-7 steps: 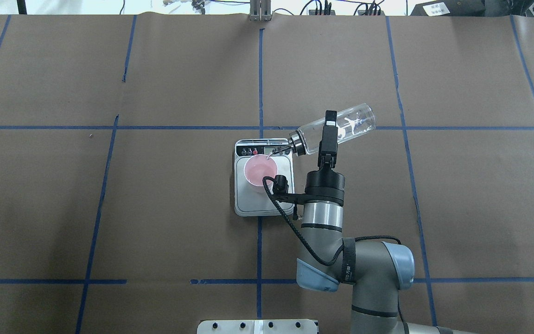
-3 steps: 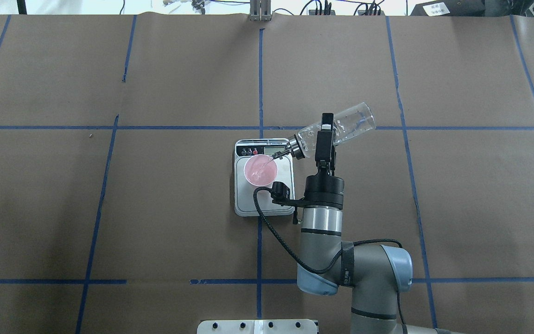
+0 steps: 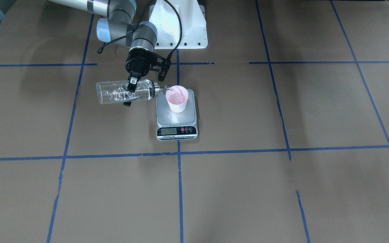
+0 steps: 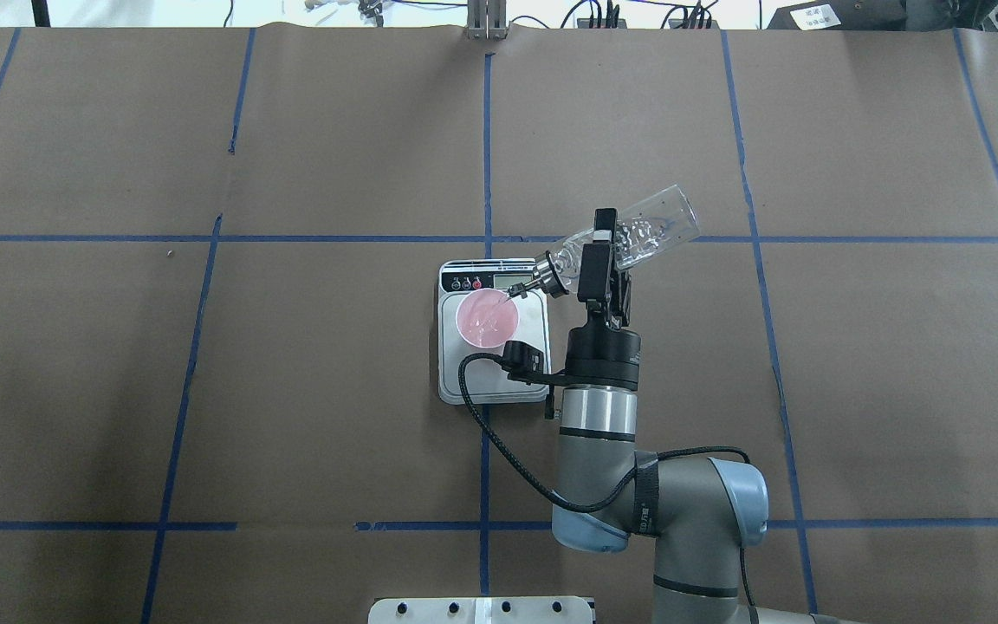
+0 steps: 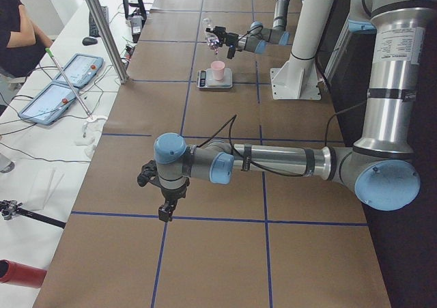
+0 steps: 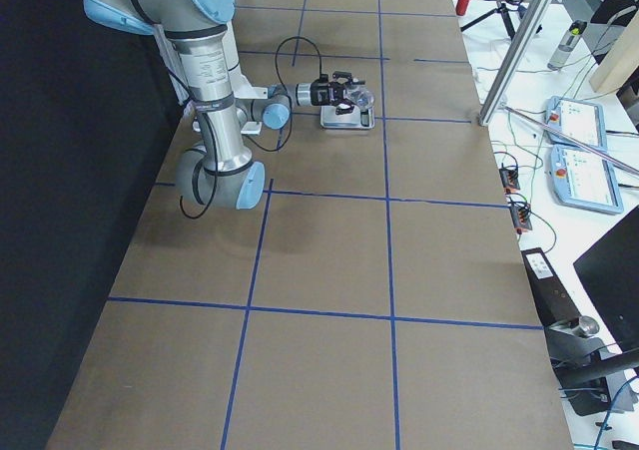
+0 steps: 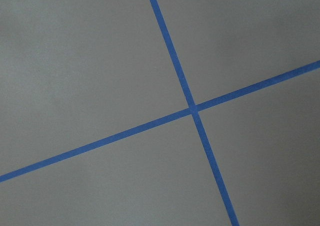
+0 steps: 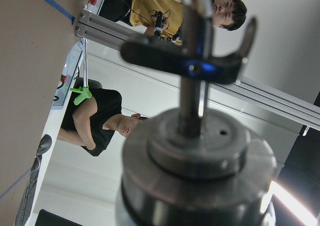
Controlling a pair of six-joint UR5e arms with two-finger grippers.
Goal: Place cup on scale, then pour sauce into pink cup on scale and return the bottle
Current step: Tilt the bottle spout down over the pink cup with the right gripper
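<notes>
the scale (image 4: 499,386) sits flat near the middle of the table (image 4: 204,390), on the blue tape line (image 4: 483,485) that runs from the robot's edge to the far edge, with its display strip toward the far edge. the cup (image 3: 177,106) stands upright on the steel platform, in the half nearer the display strip, well within the platform's edges.

the right gripper (image 4: 599,251) is clenched around the body of the bottle (image 4: 651,227), one finger over the top of the glass and the other beneath it. the bottle is held in the air, lying almost level, its base toward the table's right end and its silver cap (image 4: 548,277) toward the scale. the spout (image 4: 523,288) hangs just over the cup's rim, and a thin clear stream of sauce (image 3: 175,97) falls into the pink inside of the cup, where liquid glints.

the left gripper (image 5: 164,212) hovers over bare table toward the left end, well apart from the scale, pointing down at a crossing of tape lines (image 7: 192,109). i cannot tell whether its fingers are parted or closed.
</notes>
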